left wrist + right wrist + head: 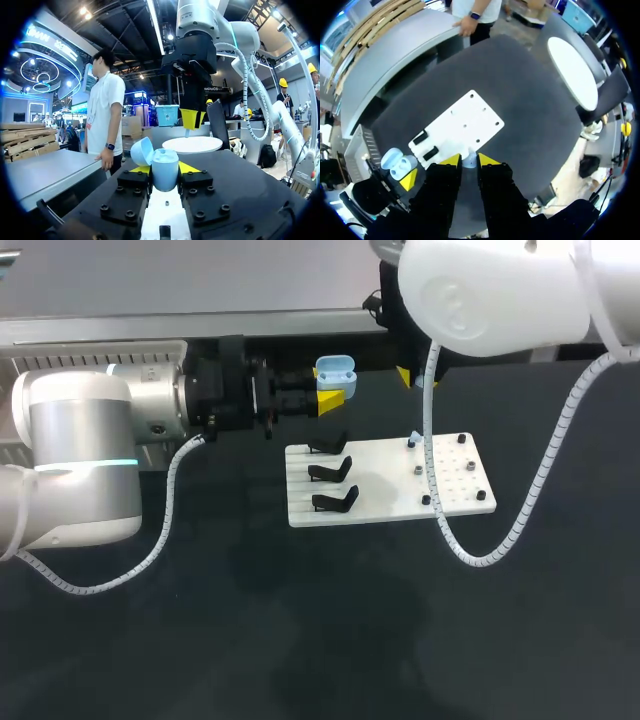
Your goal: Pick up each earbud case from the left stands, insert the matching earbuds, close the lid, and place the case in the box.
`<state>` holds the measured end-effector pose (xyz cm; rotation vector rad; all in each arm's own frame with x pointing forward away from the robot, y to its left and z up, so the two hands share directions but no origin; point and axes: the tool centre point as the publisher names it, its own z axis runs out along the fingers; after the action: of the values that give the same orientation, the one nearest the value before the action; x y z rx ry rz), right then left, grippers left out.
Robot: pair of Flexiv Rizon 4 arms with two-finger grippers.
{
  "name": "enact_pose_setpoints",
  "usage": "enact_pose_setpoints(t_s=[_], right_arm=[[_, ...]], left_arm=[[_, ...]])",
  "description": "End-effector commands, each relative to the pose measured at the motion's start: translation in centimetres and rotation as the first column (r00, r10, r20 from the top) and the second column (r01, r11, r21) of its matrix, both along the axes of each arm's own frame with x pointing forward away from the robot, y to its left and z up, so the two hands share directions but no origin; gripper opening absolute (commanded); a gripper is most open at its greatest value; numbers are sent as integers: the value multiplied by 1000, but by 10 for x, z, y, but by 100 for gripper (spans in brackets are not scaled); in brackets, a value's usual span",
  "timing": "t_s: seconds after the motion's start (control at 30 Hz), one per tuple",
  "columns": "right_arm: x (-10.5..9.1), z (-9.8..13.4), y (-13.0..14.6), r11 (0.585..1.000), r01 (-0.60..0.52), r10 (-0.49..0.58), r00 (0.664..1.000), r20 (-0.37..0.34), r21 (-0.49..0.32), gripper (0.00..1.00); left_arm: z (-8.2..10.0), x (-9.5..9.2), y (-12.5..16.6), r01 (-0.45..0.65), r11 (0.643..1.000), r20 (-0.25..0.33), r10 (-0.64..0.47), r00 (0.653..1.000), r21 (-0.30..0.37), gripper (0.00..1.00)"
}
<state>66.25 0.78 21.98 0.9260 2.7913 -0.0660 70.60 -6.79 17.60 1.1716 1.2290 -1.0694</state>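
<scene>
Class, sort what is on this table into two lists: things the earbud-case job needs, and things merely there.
Job: open blue earbud case in left gripper; earbud in right gripper; three black stands on white board.
Merely there: black table; spiral-wrapped cable.

The pale blue earbud case looks of smooth plastic with a soft sheen. The tabletop is matt black, and the white board on it is smooth and slightly glossy.
</scene>
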Motion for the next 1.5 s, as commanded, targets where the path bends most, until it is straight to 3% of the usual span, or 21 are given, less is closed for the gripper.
enact_pose_setpoints(t_s=[0.03,0.3,0.8,1.5], right_arm=[[-2,0,-1,1000,0,0,1000,3,1,0],[-1,3,6,1000,-5,5,1000,5,3,0],[9,31,61,980,-198,197,980,17,26,0],[33,20,87,952,-307,307,952,-6,23,0]], left_arm=[[-1,-2,0,-9,1000,5,9,1000,-4,0],[-1,-2,0,-9,1000,5,9,1000,-4,0],[-1,-2,0,-9,1000,5,9,1000,-4,0],[-1,-2,0,-9,1000,5,9,1000,-4,0]])
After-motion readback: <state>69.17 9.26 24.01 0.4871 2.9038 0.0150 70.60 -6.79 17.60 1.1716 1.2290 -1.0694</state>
